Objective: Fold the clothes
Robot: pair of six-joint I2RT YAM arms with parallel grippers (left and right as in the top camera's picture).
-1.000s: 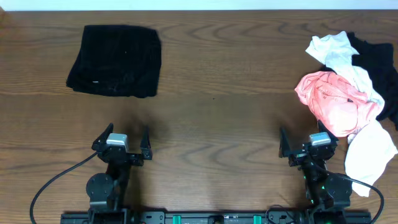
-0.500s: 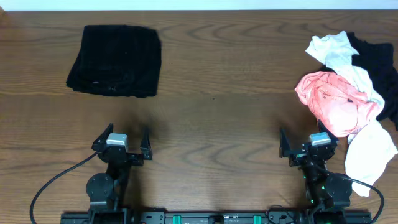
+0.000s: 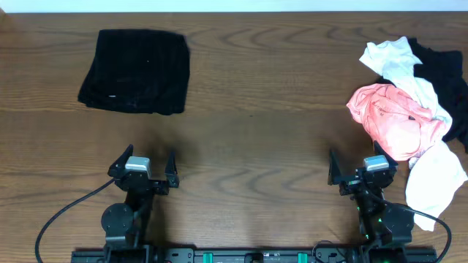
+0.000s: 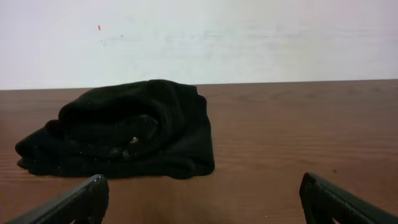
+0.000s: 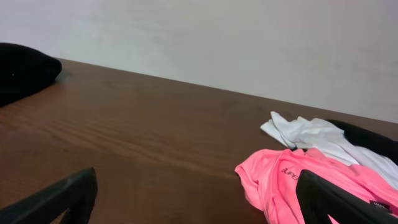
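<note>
A black knit garment [image 3: 135,70] lies folded at the far left of the table; it also shows in the left wrist view [image 4: 124,130] with small pale buttons. A heap at the far right holds a pink garment [image 3: 395,117], white garments [image 3: 401,64] and a black one [image 3: 444,69]. The right wrist view shows the pink one [image 5: 292,183], a white one [image 5: 311,134] and the black one [image 5: 367,140]. My left gripper [image 3: 148,162] is open and empty near the front edge. My right gripper [image 3: 355,168] is open and empty, just left of the heap.
Another white garment [image 3: 435,183] lies at the front right beside the right arm. A black cable [image 3: 66,215] loops from the left arm's base. A pale wall stands behind the table's far edge [image 4: 298,82].
</note>
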